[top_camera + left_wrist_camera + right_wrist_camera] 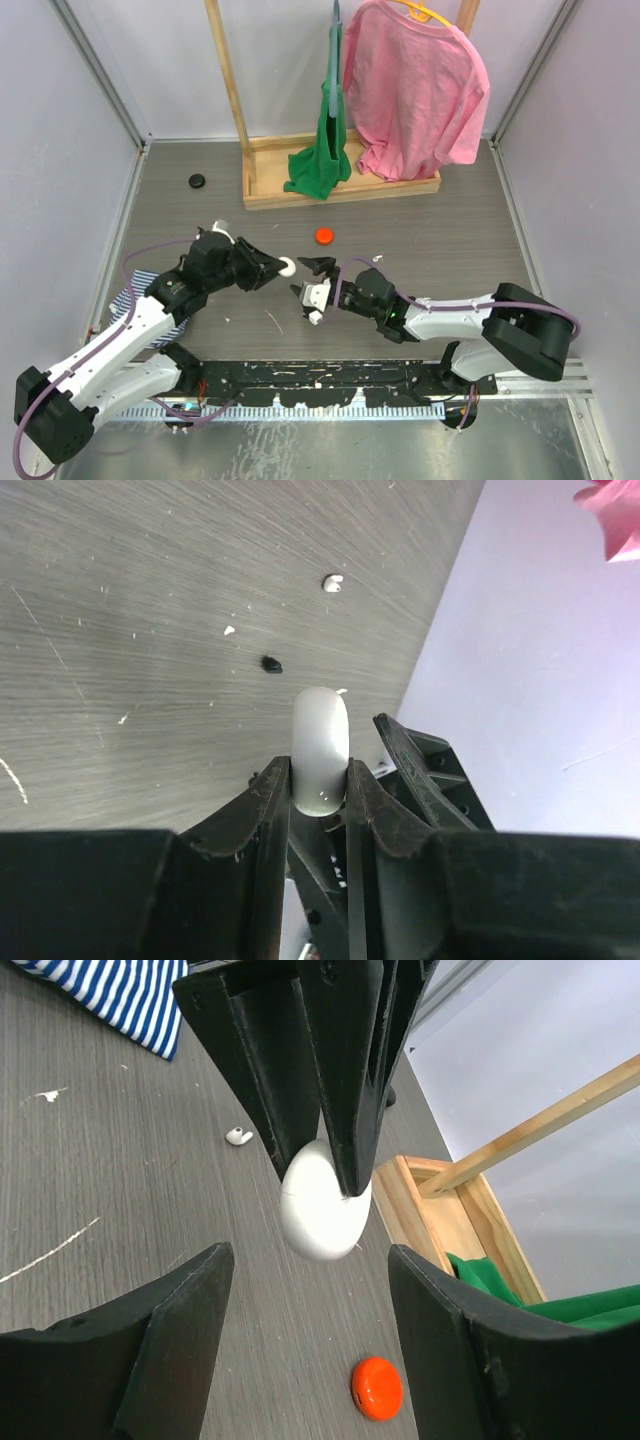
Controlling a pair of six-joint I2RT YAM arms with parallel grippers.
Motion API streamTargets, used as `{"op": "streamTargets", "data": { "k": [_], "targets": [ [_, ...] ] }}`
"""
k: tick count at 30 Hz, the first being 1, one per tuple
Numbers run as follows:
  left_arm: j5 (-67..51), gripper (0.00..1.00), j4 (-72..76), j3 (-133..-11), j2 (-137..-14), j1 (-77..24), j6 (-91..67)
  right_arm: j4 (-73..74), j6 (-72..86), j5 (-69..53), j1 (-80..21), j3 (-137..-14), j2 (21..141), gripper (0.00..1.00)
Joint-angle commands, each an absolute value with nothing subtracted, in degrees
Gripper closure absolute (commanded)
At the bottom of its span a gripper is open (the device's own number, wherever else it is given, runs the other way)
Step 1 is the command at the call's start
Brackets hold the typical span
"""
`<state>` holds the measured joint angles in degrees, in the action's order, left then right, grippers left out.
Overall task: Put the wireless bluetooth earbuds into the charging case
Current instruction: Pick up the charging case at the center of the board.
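Fingers (262, 815) of the left gripper (318, 776) are clenched on the charging case (320, 738), pinching one end of the white pebble so that most of it juts out past the tips, clear of the table. In the right wrist view the case (320, 1205) hangs at centre frame. The right gripper (308, 1260) faces it with its two black fingers spread wide on either side, grasping nothing and not touching it.

One earbud (238, 1136) lies on the grey table left of centre in that view, below the striped cloth (110, 995) in the upper left corner. A white speck high in the left wrist view may be the second one, but it is too small to tell.

The case looks like hard, glossy plastic, light and rounded everywhere, so it probably slips or twists under a light pinch. A hold across its flat faces, as the left gripper has it, seems safest, leaving the free end for the lid. Whether the lid is open cannot be made out. The earbud is tiny and smooth, and it likely skids or pops loose if squeezed on its bulb. The stem seems the better place to grip.
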<state>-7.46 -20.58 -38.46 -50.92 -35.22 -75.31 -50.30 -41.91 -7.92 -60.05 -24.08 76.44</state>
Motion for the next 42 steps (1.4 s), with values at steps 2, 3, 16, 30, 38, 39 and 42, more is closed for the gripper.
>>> {"op": "streamTargets", "data": {
  "k": [2,3,16,30,38,39,42],
  "targets": [
    [-5.61,1.0,-13.95,-34.78,-47.71,-35.08,-89.68,-61.81,-46.39,-1.02,-62.49,-26.92,81.39,0.32],
    [-5.27,1.0,-14.21,-34.77,-47.59,-35.08,-90.38,-63.27,-46.88,-0.17,-62.87,-27.03,82.26,0.32],
    [-5.64,1.0,-12.15,-32.38,-46.45,-35.15,-97.02,-72.69,-49.51,4.54,-64.35,-28.26,88.59,0.42],
    [-6.33,0.99,-10.34,-31.5,-46.63,-35.16,-97.58,-72.24,-50.46,4.33,-64.73,-29.32,89.89,0.6],
    [-4.61,0.88,-9.9,-31.65,-45.45,-35.15,-94.59,-69.98,-48.78,5.6,-64.74,-28.96,87.84,0.77],
    [-4.15,0.87,-9.8,-31.65,-45.11,-35.19,-93.78,-69.48,-48.09,5.62,-64.71,-28.99,87.43,0.78],
    [-2.3,0.82,-9.75,-31.96,-43.73,-35.09,-90.07,-68.95,-45.55,5.18,-64.24,-28.52,86.2,0.81]
  ]
}}
